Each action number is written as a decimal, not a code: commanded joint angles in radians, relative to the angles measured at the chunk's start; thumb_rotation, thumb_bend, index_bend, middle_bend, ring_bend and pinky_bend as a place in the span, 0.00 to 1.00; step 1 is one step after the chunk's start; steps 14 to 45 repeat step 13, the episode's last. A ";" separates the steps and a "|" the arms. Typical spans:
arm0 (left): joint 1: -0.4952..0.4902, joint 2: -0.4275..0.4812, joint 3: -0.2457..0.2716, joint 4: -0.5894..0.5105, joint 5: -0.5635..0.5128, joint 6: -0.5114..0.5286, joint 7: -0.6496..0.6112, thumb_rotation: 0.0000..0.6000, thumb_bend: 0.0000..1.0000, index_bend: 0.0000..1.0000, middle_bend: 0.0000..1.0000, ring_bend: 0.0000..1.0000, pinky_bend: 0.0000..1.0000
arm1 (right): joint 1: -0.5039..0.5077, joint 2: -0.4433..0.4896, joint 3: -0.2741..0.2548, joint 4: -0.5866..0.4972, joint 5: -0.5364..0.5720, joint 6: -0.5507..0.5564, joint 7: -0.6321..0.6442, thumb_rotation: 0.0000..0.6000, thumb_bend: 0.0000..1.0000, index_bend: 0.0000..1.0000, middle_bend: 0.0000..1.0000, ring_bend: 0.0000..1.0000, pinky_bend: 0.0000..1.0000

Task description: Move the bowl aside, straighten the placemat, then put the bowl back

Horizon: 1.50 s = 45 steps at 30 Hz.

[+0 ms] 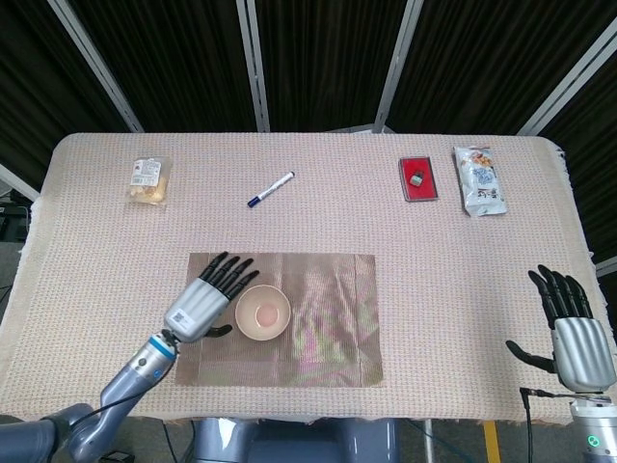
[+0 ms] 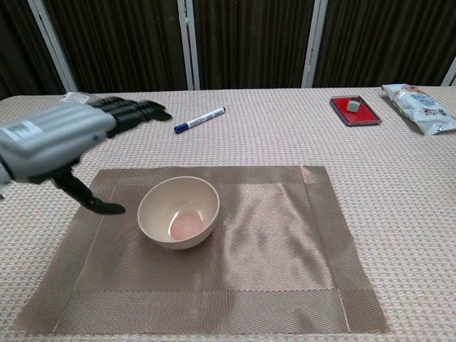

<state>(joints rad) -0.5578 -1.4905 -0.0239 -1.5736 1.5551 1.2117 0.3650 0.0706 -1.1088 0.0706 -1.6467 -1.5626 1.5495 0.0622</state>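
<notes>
On the woven-covered counter, the bowl is seen upright on the placemat's left half, just right of the spread, empty left hand; the right hand is held spread, well apart.

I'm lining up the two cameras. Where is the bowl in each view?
Head view: the bowl sits on the left part of the placemat, lower left of centre.
Chest view: the bowl is left of centre on the placemat.
Shared landmark: the pen, beyond the bowl in both.
</notes>
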 commanded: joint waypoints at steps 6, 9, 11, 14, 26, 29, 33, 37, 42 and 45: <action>0.226 0.253 -0.006 -0.171 -0.105 0.264 -0.029 1.00 0.00 0.00 0.00 0.00 0.00 | -0.003 0.018 -0.002 -0.015 -0.011 0.004 -0.166 1.00 0.00 0.00 0.00 0.00 0.00; 0.278 0.302 0.006 -0.191 -0.130 0.304 -0.036 1.00 0.00 0.00 0.00 0.00 0.00 | 0.000 0.015 0.001 -0.025 0.004 -0.007 -0.195 1.00 0.00 0.00 0.00 0.00 0.00; 0.304 0.322 0.011 -0.186 -0.141 0.323 -0.056 1.00 0.00 0.00 0.00 0.00 0.00 | 0.001 0.011 0.003 -0.026 0.011 -0.010 -0.210 1.00 0.00 0.00 0.00 0.00 0.00; 0.323 0.333 0.012 -0.171 -0.149 0.331 -0.087 1.00 0.00 0.00 0.00 0.00 0.00 | 0.002 0.008 0.005 -0.024 0.014 -0.011 -0.215 1.00 0.00 0.00 0.00 0.00 0.00; 0.323 0.333 0.012 -0.171 -0.149 0.331 -0.087 1.00 0.00 0.00 0.00 0.00 0.00 | 0.002 0.008 0.005 -0.024 0.014 -0.011 -0.215 1.00 0.00 0.00 0.00 0.00 0.00; 0.323 0.333 0.012 -0.171 -0.149 0.331 -0.087 1.00 0.00 0.00 0.00 0.00 0.00 | 0.002 0.008 0.005 -0.024 0.014 -0.011 -0.215 1.00 0.00 0.00 0.00 0.00 0.00; 0.323 0.333 0.012 -0.171 -0.149 0.331 -0.087 1.00 0.00 0.00 0.00 0.00 0.00 | 0.002 0.008 0.005 -0.024 0.014 -0.011 -0.215 1.00 0.00 0.00 0.00 0.00 0.00; 0.323 0.333 0.012 -0.171 -0.149 0.331 -0.087 1.00 0.00 0.00 0.00 0.00 0.00 | 0.002 0.008 0.005 -0.024 0.014 -0.011 -0.215 1.00 0.00 0.00 0.00 0.00 0.00; 0.323 0.333 0.012 -0.171 -0.149 0.331 -0.087 1.00 0.00 0.00 0.00 0.00 0.00 | 0.002 0.008 0.005 -0.024 0.014 -0.011 -0.215 1.00 0.00 0.00 0.00 0.00 0.00; 0.323 0.333 0.012 -0.171 -0.149 0.331 -0.087 1.00 0.00 0.00 0.00 0.00 0.00 | 0.002 0.008 0.005 -0.024 0.014 -0.011 -0.215 1.00 0.00 0.00 0.00 0.00 0.00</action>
